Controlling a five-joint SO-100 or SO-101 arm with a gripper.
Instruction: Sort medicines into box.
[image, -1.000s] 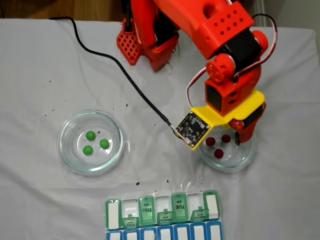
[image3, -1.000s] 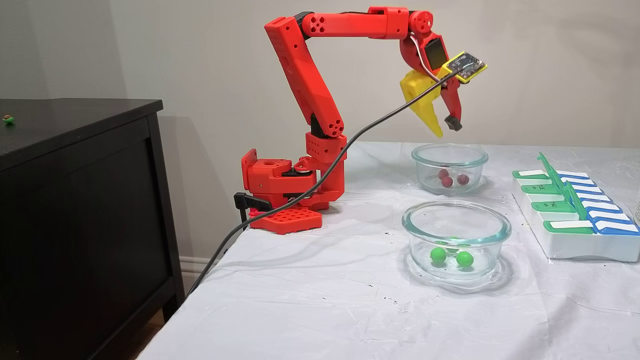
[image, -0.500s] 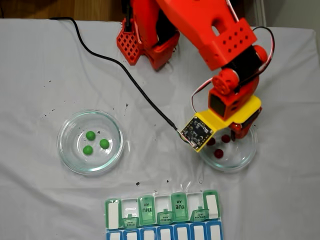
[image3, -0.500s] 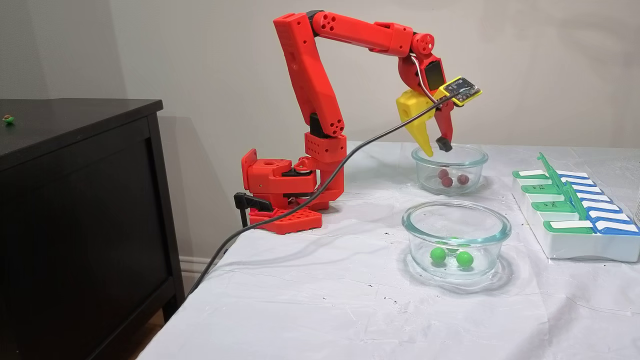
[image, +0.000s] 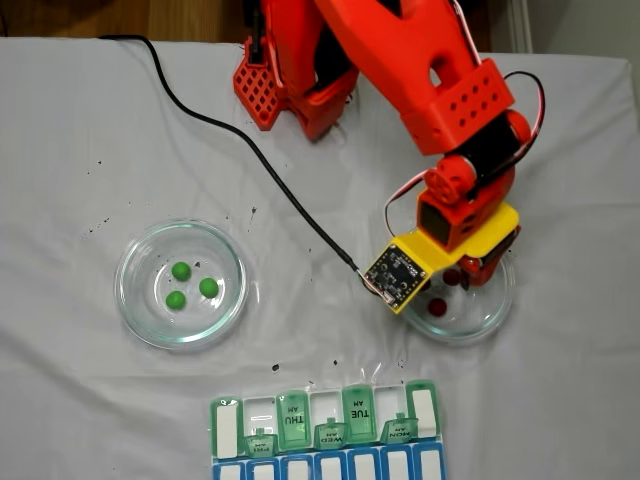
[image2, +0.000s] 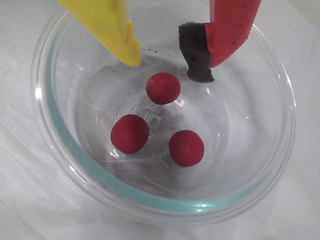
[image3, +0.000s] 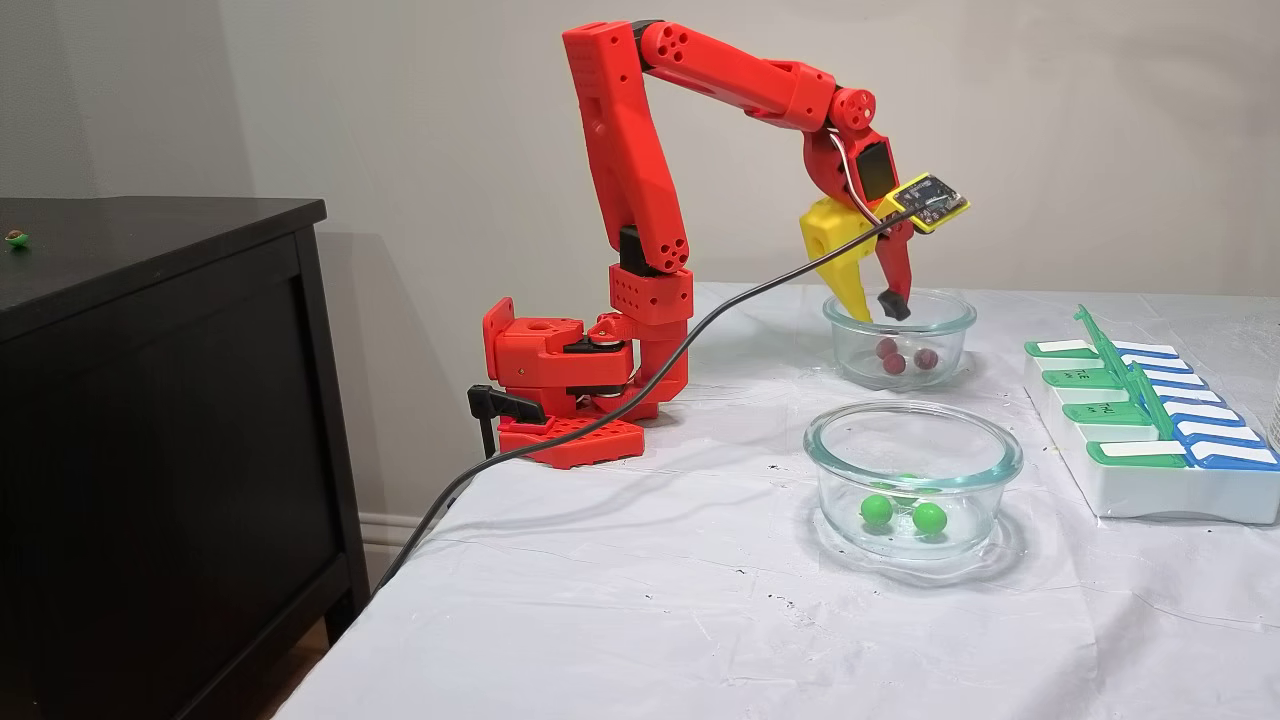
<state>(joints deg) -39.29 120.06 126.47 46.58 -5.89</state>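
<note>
In a fixed view from the side, the nearest thing on the white-covered tabletop (image3: 620, 620) is a clear glass dish (image3: 912, 478) holding the green balls (image3: 902, 514); in a fixed view from above the three green balls (image: 188, 285) lie close together near the middle of that dish (image: 182, 283). To the right in the side view sits the box (image3: 1150, 440), a pill organiser with several green lids standing up; from above, the box (image: 327, 432) lies at the near edge of the tabletop, with labels MON, TUE, WED and THU readable.

Farther back stands a second glass dish (image3: 898, 336) with the three red balls (image3: 900, 356) on its bottom. The claw (image3: 872, 310) hangs just inside this dish's rim, its yellow finger (image2: 112, 30) and red finger (image2: 227, 27) with a black pad spread apart and pinching nothing. In the wrist view the red balls (image2: 161, 120) lie below the fingertips, untouched, one ball between them.

Behind, the red arm's base (image3: 570, 380) stands on the tabletop, and a black cable (image3: 560, 430) runs off the left edge beside a dark cabinet (image3: 150, 420).
</note>
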